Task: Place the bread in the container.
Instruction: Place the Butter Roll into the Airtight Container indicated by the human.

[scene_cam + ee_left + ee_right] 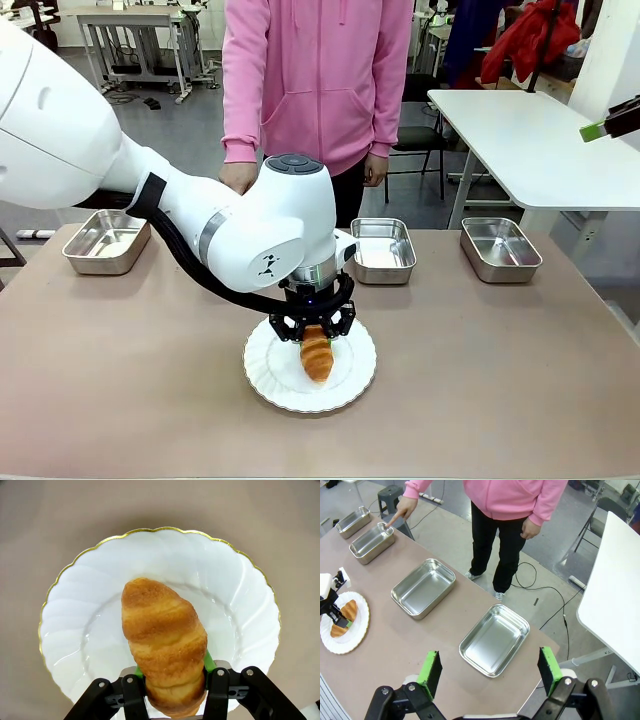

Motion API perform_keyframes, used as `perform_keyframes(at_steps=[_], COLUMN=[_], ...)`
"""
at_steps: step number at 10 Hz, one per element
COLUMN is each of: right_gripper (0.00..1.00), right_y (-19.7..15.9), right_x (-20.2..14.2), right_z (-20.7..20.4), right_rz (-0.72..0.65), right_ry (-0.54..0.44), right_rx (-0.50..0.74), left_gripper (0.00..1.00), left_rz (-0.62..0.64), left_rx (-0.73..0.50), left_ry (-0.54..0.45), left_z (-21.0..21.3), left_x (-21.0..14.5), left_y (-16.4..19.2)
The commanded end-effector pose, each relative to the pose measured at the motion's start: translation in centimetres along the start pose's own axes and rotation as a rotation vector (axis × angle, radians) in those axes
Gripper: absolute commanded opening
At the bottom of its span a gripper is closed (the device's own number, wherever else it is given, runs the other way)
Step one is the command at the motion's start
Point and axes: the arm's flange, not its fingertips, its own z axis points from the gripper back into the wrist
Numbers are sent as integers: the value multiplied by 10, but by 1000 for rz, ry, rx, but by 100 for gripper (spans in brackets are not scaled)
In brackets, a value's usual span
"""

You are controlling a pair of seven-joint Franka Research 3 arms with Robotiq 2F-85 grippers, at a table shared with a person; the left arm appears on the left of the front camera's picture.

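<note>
Your left pincer (pixel 175 680) is clamped on the bread (pixel 162 635). The green pads (pixel 209 661) press on both sides of the end nearest the wrist, and the jaws stand only as far apart as the bread is thick. The bread lies lengthwise over the middle of the white, gold-rimmed plate (pixel 240 595), with its free end pointing away from the pincer. Whether it rests on the plate or hangs just clear of it, you cannot tell. In the front view the plate (pixel 262 372) sits on the near half of the bench (pixel 500 380), and the left arm reaches over it from the left with the pincer pointing straight down.

Your right pincer (pixel 490 671) is wide apart and holds nothing. It hangs above the right end of the bench.

Four steel pans stand in a row along the far edge. In the right wrist view the nearest pan (pixel 494 639) lies below the right pincer, followed by the second pan (pixel 423 586), the third pan (pixel 371 542) and the fourth pan (pixel 352 521). All are well apart from the plate.

Beyond the bench stands a person in a pink sweatshirt (pixel 510 495). One hand (pixel 406 506) points a finger down at the far rim of the third pan, and the other hand (pixel 530 529) hangs at the side.
</note>
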Motion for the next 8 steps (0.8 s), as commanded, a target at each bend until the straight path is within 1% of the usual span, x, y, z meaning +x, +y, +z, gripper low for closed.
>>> perform_keyframes(at_steps=[1, 2, 3, 4, 5, 8], right_gripper=[100, 100, 100, 100, 100, 100], right_y=[-2, -2, -2, -2, -2, -2], right_x=[0, 0, 0, 0, 0, 0], right_z=[-1, -1, -1, -1, -1, -1], right_rz=[-5, -5, -5, -5, -5, -5], right_ry=[-19, -19, -19, -19, -19, -19], right_rx=[4, 4, 4, 4, 4, 4], left_gripper=[41, 41, 41, 41, 41, 41], left_rz=[-21, -49, -105, -119, -137, -180], left_rx=[14, 26, 36, 72, 72, -25], left_ry=[-74, -130, -115, -117, -99, -129], left_z=[20, 49, 79, 100, 114, 138], left_x=[11, 26, 45, 64, 83, 137], left_y=[9, 21, 37, 55, 76, 133])
